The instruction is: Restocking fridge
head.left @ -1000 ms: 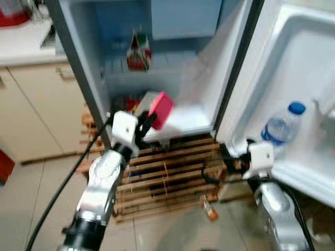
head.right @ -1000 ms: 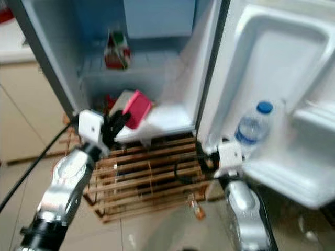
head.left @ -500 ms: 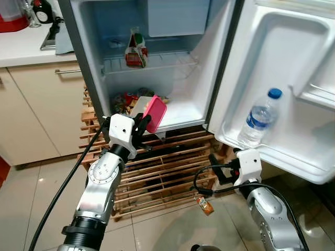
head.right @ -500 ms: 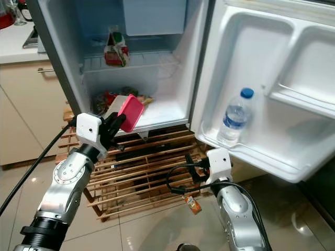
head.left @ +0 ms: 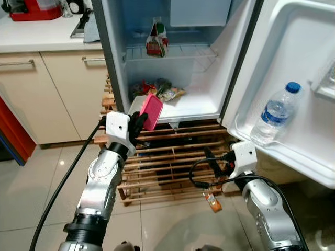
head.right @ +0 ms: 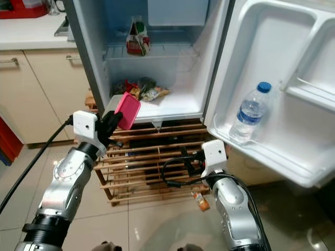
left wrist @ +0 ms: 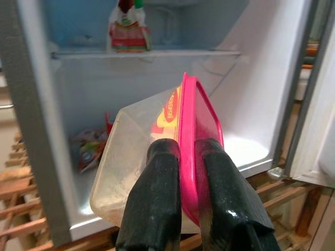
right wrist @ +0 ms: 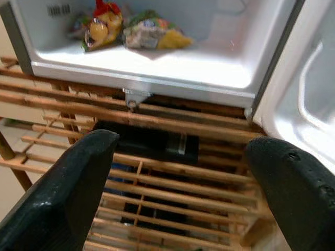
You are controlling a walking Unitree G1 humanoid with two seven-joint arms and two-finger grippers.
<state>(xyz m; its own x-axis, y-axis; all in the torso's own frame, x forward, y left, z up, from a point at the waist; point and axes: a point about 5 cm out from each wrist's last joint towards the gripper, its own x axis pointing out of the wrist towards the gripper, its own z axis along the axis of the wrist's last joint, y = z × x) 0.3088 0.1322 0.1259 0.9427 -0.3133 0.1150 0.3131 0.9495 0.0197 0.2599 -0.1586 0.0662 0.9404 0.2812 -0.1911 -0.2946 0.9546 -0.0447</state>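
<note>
You are in a home kitchen; a small fridge (head.left: pixel 172 63) stands open on a wooden slatted rack (head.left: pixel 167 167), with food packets (right wrist: pixel 131 31) on its floor and a water bottle (head.left: pixel 275 112) in the door; beside it run cream cabinets (head.left: pixel 52 89) under a white counter (head.left: pixel 42 36); the floor (head.left: pixel 31 193) is glossy tile.

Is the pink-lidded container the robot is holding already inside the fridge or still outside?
Outside. The left end effector holds the container tilted, in front of the fridge's bottom shelf.
</note>
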